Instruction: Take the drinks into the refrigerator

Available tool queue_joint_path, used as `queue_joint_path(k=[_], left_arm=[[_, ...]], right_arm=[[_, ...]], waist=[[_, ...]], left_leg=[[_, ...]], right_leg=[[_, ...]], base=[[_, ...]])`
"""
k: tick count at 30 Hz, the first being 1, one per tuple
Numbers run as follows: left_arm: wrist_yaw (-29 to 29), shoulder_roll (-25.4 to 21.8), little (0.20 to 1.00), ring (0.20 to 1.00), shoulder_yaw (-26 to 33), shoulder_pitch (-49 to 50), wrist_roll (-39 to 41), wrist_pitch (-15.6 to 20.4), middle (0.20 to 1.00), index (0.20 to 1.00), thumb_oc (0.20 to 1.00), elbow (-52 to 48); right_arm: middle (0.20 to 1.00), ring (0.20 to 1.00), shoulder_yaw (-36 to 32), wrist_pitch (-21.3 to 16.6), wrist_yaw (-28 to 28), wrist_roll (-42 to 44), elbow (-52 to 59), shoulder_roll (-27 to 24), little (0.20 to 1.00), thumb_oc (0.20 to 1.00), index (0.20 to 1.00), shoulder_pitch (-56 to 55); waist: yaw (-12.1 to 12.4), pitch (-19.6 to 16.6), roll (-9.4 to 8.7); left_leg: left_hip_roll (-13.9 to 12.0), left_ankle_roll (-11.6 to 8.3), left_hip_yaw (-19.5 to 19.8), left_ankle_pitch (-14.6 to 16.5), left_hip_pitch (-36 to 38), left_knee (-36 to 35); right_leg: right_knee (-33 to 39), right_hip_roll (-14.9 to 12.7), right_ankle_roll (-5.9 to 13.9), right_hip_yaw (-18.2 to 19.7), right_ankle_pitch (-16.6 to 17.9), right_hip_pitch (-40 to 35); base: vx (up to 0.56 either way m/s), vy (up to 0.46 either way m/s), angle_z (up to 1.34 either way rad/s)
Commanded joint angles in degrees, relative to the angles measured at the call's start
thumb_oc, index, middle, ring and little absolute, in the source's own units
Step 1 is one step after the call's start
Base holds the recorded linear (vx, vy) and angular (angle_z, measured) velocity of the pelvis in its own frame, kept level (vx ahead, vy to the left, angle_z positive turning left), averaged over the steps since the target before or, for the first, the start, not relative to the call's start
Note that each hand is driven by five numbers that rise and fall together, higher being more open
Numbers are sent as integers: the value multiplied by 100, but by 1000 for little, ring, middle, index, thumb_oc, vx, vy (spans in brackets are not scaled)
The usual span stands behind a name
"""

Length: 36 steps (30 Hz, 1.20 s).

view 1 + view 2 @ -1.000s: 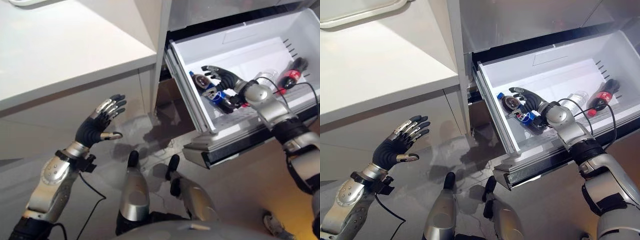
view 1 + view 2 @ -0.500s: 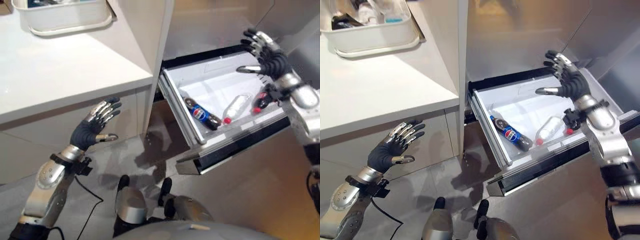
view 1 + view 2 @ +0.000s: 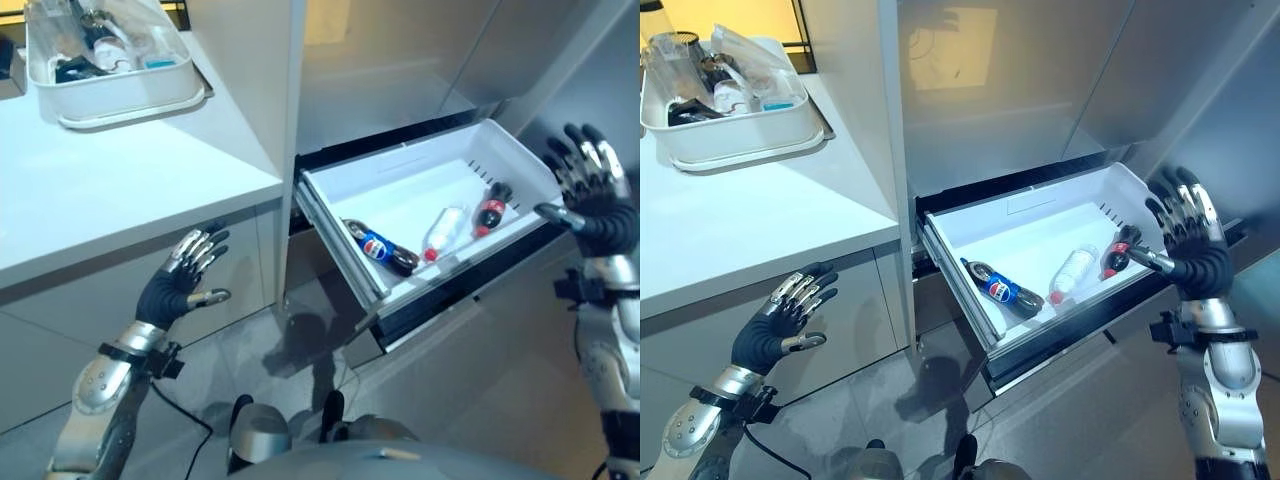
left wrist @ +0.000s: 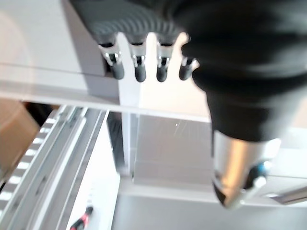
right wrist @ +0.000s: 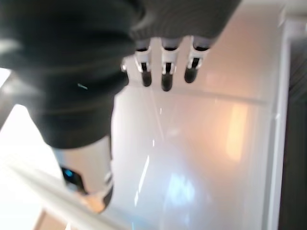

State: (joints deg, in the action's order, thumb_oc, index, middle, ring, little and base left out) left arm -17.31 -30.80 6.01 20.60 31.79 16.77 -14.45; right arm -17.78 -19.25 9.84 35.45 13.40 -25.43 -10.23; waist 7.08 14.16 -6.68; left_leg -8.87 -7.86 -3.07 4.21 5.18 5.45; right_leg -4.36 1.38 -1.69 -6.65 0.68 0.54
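White counter (image 3: 730, 215) at upper left, carrying a white plastic tray (image 3: 725, 140) of clutter; grey glossy floor (image 3: 890, 400) below. Brushed-metal fridge (image 3: 1040, 80) at upper right with white plastic drawer (image 3: 1040, 225) pulled out at centre. Inside drawer, lying flat: dark cola bottle (image 3: 1002, 289) with blue label, clear bottle (image 3: 1070, 273), red-labelled bottle (image 3: 1118, 250). Left hand (image 3: 775, 325) at lower left, raised, fingers spread, empty. Right hand (image 3: 1188, 240) upright beside drawer's right corner, fingers spread, empty.
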Motion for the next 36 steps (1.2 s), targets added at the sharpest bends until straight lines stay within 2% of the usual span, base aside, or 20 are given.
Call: queue_joint_path(k=[1, 2, 4, 5, 7, 12, 20, 21, 22, 24, 29, 36], left_arm=[[110, 53, 1000, 1000, 262, 69, -126, 462, 1000, 1000, 1000, -200], [205, 164, 1000, 1000, 296, 79, -196, 514, 1000, 1000, 1000, -136], [226, 218, 1000, 1000, 308, 74, -213, 548, 1000, 1000, 1000, -84], [250, 298, 1000, 1000, 353, 73, -206, 590, 1000, 1000, 1000, -54], [286, 304, 1000, 1000, 369, 70, -237, 616, 1000, 1000, 1000, -39], [447, 327, 1000, 1000, 397, 88, -339, 732, 1000, 1000, 1000, -4], [532, 348, 1000, 1000, 439, 98, -458, 769, 1000, 1000, 1000, -23], [544, 353, 1000, 1000, 437, 78, -455, 776, 1000, 1000, 1000, -11], [544, 354, 1000, 1000, 438, 78, -455, 777, 1000, 1000, 1000, -11], [562, 344, 1000, 1000, 323, -26, -438, 790, 1000, 1000, 1000, 36], [640, 262, 1000, 1000, 135, -291, -487, 819, 1000, 1000, 1000, 60], [624, 229, 1000, 1000, -105, -602, -366, 851, 1000, 1000, 1000, 55]], right_arm=[[1000, 1000, -485, -408, -56, 12, 241, 93, 1000, 1000, 1000, 191], [1000, 1000, -517, -453, -163, 42, 24, 404, 1000, 1000, 1000, -38], [1000, 1000, -553, -456, -188, -55, 21, 448, 1000, 1000, 1000, -122], [1000, 1000, -644, -490, -321, -207, -257, 562, 1000, 1000, 1000, -282], [1000, 1000, -642, -490, -392, -333, -384, 564, 1000, 1000, 1000, -318], [1000, 1000, -234, -319, -956, -1041, -2025, 595, 1000, 1000, 1000, -490], [1000, 1000, 705, 9, -570, -1036, -3100, 547, 1000, 1000, 1000, -459], [805, 805, 813, 44, -532, -1044, -3174, 534, 805, 805, 805, -413], [561, 561, 814, 43, -532, -1044, -3176, 533, 561, 561, 561, -411], [200, 200, 1209, 126, -461, -1088, -3299, 475, 200, 200, 200, -160], [200, 200, 1804, 182, -522, -1324, -3560, 345, 200, 200, 200, 441], [200, 200, 2199, 170, -757, -1529, -3945, 299, 200, 200, 200, 1205]], waist=[[-23, -34, -143], [-144, -62, -120], [-158, -80, -112], [-266, -99, -77], [-294, -114, -76], [-432, -171, -9], [-400, -149, 58], [-395, -142, 59], [-396, -142, 58], [-337, -128, 64], [-227, -128, 68], [-71, -150, 61]], left_leg=[[36, 112, 217, 367, -186, 657], [83, 155, 100, 406, -140, 556], [116, 184, 58, 412, -102, 487], [134, 206, -3, 384, -67, 328], [168, 226, -27, 354, -45, 221], [292, 380, -114, 255, 97, -249], [475, 515, -168, 136, 299, -657], [492, 530, -159, 125, 306, -681], [492, 530, -158, 124, 307, -682], [561, 590, -140, 103, 332, -755], [640, 653, -110, 25, 369, -916], [714, 711, 5, -18, 343, -995]], right_leg=[[30, 17, 400, -213, -433, -594], [28, -5, 440, -174, -397, -559], [39, -24, 458, -136, -382, -551], [50, -65, 487, -103, -353, -509], [44, -89, 509, -87, -333, -460], [-26, -182, 610, -20, -266, -248], [-16, -314, 723, 101, -196, -186], [-22, -334, 734, 106, -186, -171], [-22, -334, 734, 105, -186, -171], [-41, -405, 777, 131, -135, -131], [-52, -491, 829, 134, -70, -95], [-105, -625, 881, 70, -25, -53]], base=[[-31, 88, -4], [-22, 93, -12], [-29, 99, -18], [-47, 100, -17], [-41, 94, -6], [-35, 96, -10], [-26, 77, -4], [-37, 70, 2], [-40, 62, 3], [-50, 74, 2], [-38, 49, 1], [-12, 23, 5]])
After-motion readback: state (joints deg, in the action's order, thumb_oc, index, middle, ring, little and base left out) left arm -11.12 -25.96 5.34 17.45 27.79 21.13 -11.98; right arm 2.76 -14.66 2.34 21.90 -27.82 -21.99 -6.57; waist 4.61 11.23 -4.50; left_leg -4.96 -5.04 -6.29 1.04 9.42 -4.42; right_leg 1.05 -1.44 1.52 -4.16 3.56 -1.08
